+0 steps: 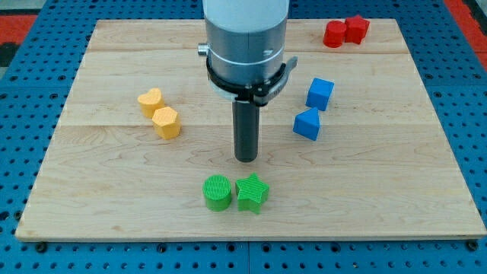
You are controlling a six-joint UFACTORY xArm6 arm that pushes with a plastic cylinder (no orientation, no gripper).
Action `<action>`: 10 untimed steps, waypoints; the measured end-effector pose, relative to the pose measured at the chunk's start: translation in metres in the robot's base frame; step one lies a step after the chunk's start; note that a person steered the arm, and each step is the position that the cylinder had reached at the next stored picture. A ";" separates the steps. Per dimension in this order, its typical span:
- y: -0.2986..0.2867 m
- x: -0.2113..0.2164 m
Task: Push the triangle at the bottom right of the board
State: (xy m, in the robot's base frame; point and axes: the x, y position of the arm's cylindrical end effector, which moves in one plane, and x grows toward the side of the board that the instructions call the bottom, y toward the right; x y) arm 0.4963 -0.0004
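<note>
The blue triangle block lies right of the board's middle, with a blue cube just above it. My tip rests on the board near the middle, left of the blue triangle and a little lower, with a clear gap between them. It stands just above the green pair at the view's bottom.
A green cylinder and a green star sit side by side below my tip. A yellow heart and a yellow hexagon lie at the left. A red cylinder and a red star sit at the top right. The wooden board lies on blue pegboard.
</note>
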 end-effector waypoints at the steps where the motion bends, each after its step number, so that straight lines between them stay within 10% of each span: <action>1: 0.000 0.000; 5: -0.064 -0.014; 10: 0.006 -0.041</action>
State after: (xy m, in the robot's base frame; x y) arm 0.4551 0.0059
